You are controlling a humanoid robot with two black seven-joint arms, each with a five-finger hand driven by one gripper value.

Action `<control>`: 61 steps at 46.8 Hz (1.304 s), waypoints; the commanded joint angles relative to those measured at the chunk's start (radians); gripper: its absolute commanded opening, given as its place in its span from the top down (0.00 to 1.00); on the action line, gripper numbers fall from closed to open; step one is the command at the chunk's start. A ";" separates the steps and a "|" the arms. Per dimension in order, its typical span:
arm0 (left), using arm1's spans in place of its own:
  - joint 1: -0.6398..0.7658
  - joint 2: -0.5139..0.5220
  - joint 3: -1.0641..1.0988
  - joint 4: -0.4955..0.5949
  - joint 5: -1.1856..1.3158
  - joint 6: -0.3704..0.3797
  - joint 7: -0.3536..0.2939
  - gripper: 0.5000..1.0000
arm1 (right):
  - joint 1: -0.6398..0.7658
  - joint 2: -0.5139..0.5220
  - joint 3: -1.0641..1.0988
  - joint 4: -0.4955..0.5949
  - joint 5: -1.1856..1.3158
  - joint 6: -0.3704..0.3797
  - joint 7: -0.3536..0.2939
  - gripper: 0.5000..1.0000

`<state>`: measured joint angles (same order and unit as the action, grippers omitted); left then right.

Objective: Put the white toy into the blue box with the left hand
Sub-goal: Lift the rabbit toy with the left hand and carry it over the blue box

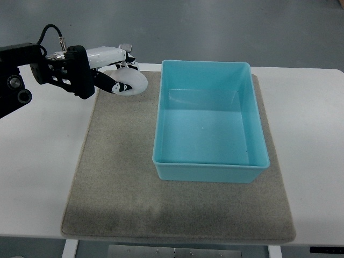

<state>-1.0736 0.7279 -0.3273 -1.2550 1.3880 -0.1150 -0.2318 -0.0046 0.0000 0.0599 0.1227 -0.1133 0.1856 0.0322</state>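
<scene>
The near edge of the grey-brown fabric mat [118,204] on the white table [312,161] is left bare. Toward its right side, reaching to the far edge, the open rectangular light-blue plastic box [209,171] is set, empty, presumably to receive the toy. At the mat's far left corner, the rounded white toy [131,81] is enclosed by the left hand [110,72], fingers curled around it. The black forearm is extended in from the left edge, roughly level, wrist pointed toward the box.

Left hand [115,70] closed round white toy [130,81] left of blue box [209,122], over beige mat [115,166].
</scene>
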 commanded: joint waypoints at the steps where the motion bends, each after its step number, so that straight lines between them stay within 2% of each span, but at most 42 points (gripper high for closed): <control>1: 0.000 -0.016 0.001 0.000 -0.001 0.012 0.000 1.00 | 0.000 0.000 0.000 0.000 0.000 0.000 0.000 0.13; 13: -0.025 -0.074 -0.004 -0.006 -0.006 0.044 0.000 1.00 | 0.000 0.000 0.000 0.000 0.000 0.000 0.000 0.13; 33: -0.040 -0.206 -0.012 -0.009 -0.010 0.044 0.000 1.00 | 0.000 0.000 0.000 0.000 0.000 0.000 0.000 0.13; 47: -0.023 -0.251 -0.009 -0.006 -0.009 0.043 0.000 0.99 | 0.000 0.000 0.000 0.000 0.000 0.000 0.000 0.13; 58: -0.011 -0.280 0.002 0.002 -0.007 0.043 0.000 0.89 | 0.000 0.000 0.000 0.000 0.000 0.000 0.000 0.13; 61: -0.002 -0.282 0.004 0.003 -0.006 0.041 0.000 0.80 | 0.000 0.000 0.000 0.000 0.000 0.000 0.000 0.13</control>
<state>-1.0834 0.4475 -0.3246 -1.2536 1.3807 -0.0723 -0.2315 -0.0046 0.0000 0.0597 0.1227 -0.1133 0.1856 0.0322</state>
